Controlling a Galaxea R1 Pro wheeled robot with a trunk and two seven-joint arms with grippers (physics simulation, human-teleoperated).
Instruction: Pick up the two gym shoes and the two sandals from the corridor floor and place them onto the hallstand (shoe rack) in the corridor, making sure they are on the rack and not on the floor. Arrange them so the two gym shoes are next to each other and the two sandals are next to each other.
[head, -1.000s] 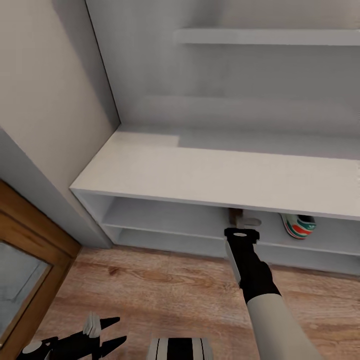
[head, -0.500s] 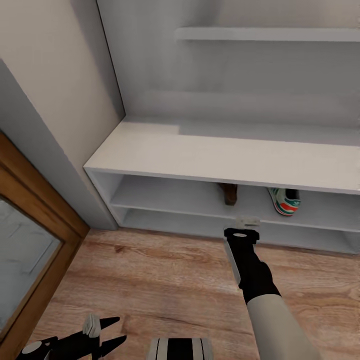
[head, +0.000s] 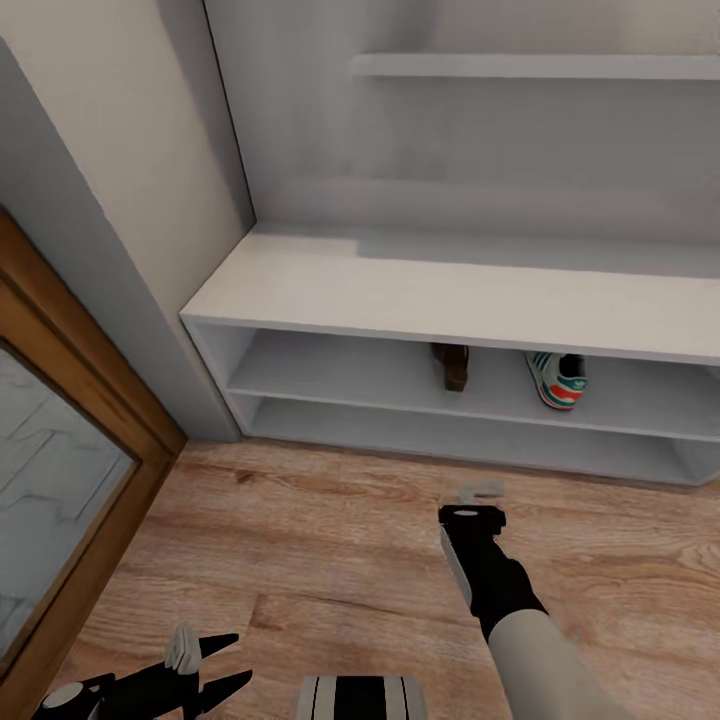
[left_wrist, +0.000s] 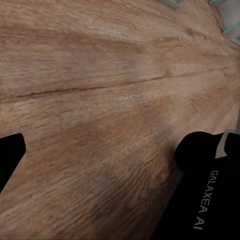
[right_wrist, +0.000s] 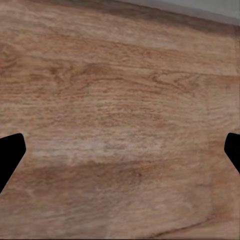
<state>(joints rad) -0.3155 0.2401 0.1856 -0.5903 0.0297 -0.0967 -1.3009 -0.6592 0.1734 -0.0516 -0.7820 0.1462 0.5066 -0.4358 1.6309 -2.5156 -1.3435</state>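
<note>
Two shoes, one dark brown woven leather sandal (head: 452, 366) and one white green-striped gym shoe (head: 557, 379), are shelved ahead of the right fingers (head: 478, 492). Both pairs of fingers are spread wide and empty; the left fingers (head: 205, 662) are held low, farther off.

Right arm: pale forearm, black wrist, reaching forward from lower right; right gripper (head: 478, 492) at tip with black fingertips, jaws spread wide, empty per right wrist view (right_wrist: 120, 150). Left gripper (head: 205, 660) low at lower left, black fingers parted, empty; wrist view (left_wrist: 100, 150) confirms gap between jaws.
</note>
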